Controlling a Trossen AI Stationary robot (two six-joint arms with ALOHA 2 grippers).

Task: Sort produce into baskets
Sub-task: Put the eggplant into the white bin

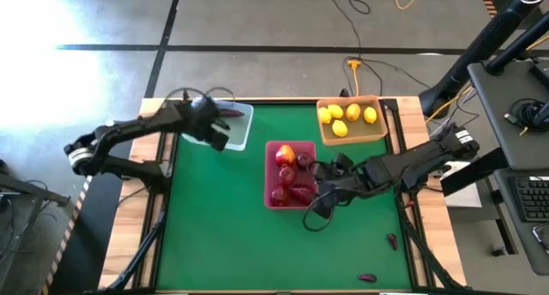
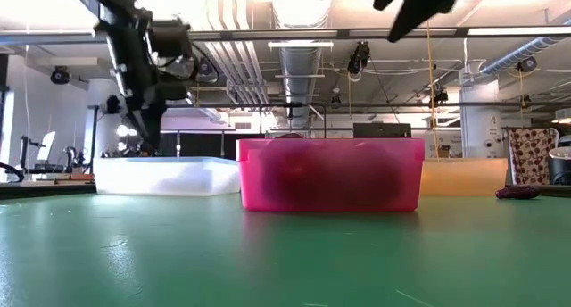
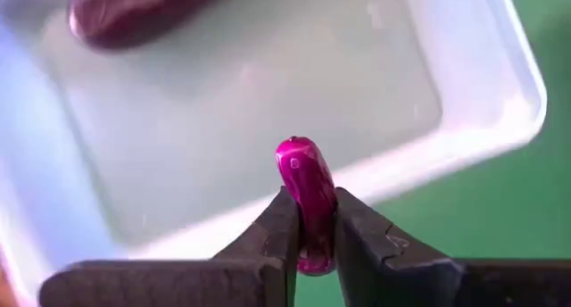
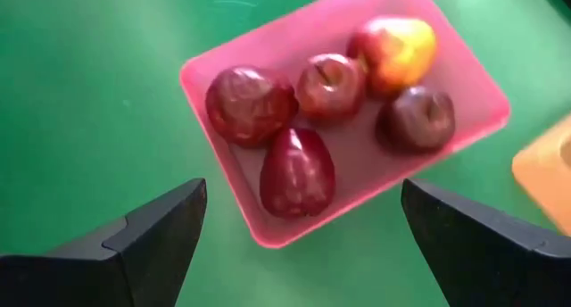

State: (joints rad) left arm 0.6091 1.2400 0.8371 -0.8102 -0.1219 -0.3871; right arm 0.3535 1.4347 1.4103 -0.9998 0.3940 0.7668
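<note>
My left gripper (image 1: 212, 123) hangs over the pale blue tray (image 1: 243, 141) at the far left, shut on a small maroon piece (image 3: 303, 178). A second maroon piece (image 3: 134, 17) lies in that tray. My right gripper (image 4: 303, 191) is open and empty above the near end of the pink-red tray (image 1: 270, 201). That tray holds several red fruits (image 4: 299, 169), one of them red-yellow (image 4: 397, 48). Several lemons (image 1: 347, 117) lie in the tan-orange tray (image 1: 353, 141) at the far right. My left gripper pinches the maroon piece between its two fingers (image 3: 277, 231), which lie across its lower part (image 3: 312, 240). The piece's rounded free end (image 3: 299, 155) sticks out past the fingertips. It is lifted clear above the blue tray's near edge.
Two loose maroon pieces lie on the green mat at the near right, one (image 1: 391, 240) beside the right arm and one (image 1: 366, 278) at the front edge. Open mat lies at the near left and centre. The three trays stand along the far half.
</note>
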